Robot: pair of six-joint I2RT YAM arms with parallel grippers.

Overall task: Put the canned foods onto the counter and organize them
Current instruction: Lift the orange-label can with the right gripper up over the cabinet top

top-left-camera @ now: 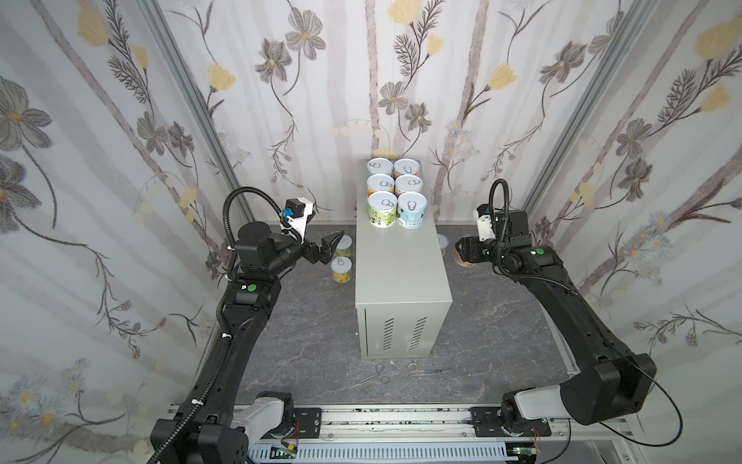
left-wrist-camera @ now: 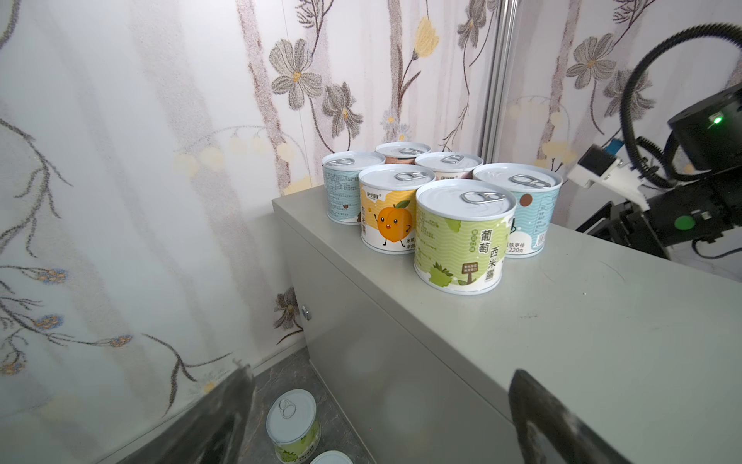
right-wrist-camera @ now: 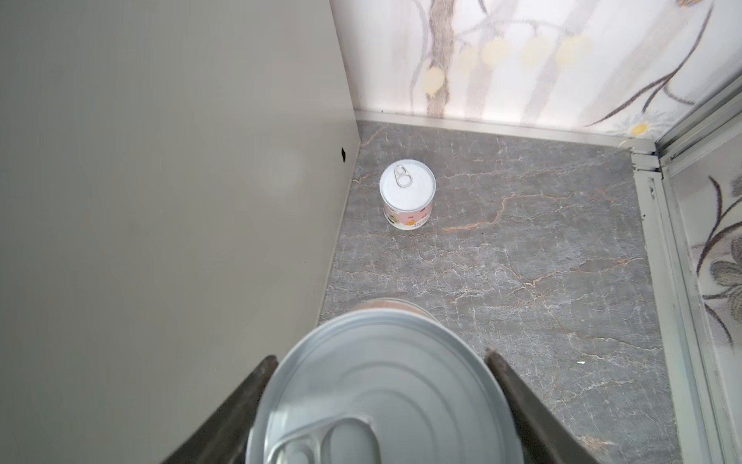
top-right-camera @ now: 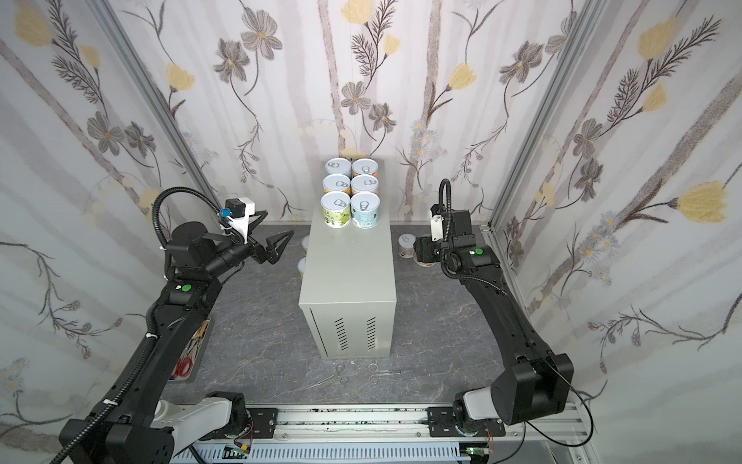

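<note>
Six tins stand upright in a tight two-by-three block at the far end of the counter [top-left-camera: 401, 281], in the upper centre of both top views. The green grape tin [left-wrist-camera: 461, 237] and a light-blue tin [top-left-camera: 411, 211] form the near row. The nearer half of the counter top is bare.

Four tins are off the counter. Two stand on the dark marbled floor [right-wrist-camera: 522, 261] left of the cabinet: one [top-left-camera: 341, 269] in the clear, the other [top-left-camera: 346, 248] partly behind the left gripper [top-left-camera: 335, 246]. That gripper hovers with its jaws wide apart, holding nothing. A pink-labelled tin [right-wrist-camera: 407, 193] stands by the cabinet wall in the upper middle of the right wrist view.

The tenth tin [right-wrist-camera: 377, 393] fills the lower centre of that view, and the right gripper [right-wrist-camera: 381, 361] is clamped on its sides just under the rim. I cannot tell whether it has left the floor.

These tins look rigid and, if full, fairly weighty for their size. They should take a firm squeeze without denting. The glossy paper labels and round walls may slip or swivel between flat pads. I judge the best hold to be across the full width at mid-height, with the tin upright. The pull-tab is best left alone. Setting down beside the block calls for care, since a nudge could shove its neighbours out of line.
</note>
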